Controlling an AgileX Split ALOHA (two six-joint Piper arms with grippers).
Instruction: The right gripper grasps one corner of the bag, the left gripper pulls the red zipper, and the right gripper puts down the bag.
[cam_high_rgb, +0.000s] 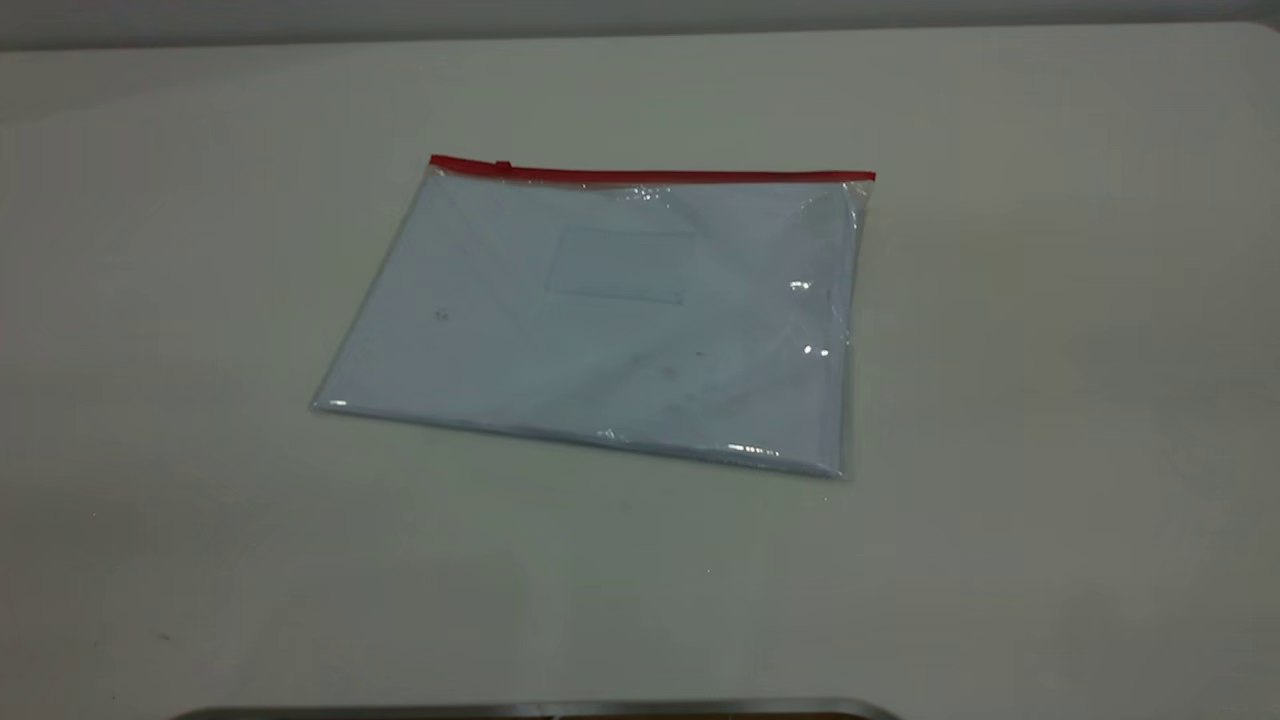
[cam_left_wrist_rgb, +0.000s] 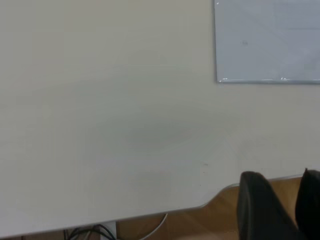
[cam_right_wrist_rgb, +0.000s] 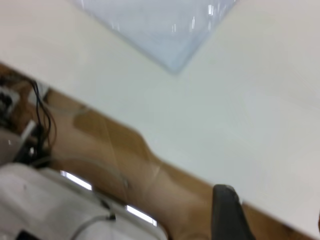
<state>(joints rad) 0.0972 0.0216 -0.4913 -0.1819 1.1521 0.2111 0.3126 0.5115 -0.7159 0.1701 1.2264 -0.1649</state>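
Note:
The bag (cam_high_rgb: 600, 320) lies flat on the white table, a clear pouch with bluish-white sheets inside. The red zipper (cam_high_rgb: 680, 176) runs along its far edge, with the slider tab (cam_high_rgb: 503, 165) near the left end. The corner of the bag (cam_high_rgb: 860, 185) with the crinkled clear margin is at the far right. Neither gripper shows in the exterior view. My left gripper (cam_left_wrist_rgb: 281, 176) is open and empty, hanging past the table edge, far from the bag (cam_left_wrist_rgb: 265, 40). My right gripper (cam_right_wrist_rgb: 271, 202) is open and empty, also beyond the table edge, away from the bag (cam_right_wrist_rgb: 155, 25).
The white table (cam_high_rgb: 1050, 400) surrounds the bag on all sides. A dark metal edge (cam_high_rgb: 540, 710) shows at the near side. Below the table edge are wooden floor (cam_right_wrist_rgb: 125, 150), cables (cam_right_wrist_rgb: 42, 115) and a white unit (cam_right_wrist_rgb: 45, 205).

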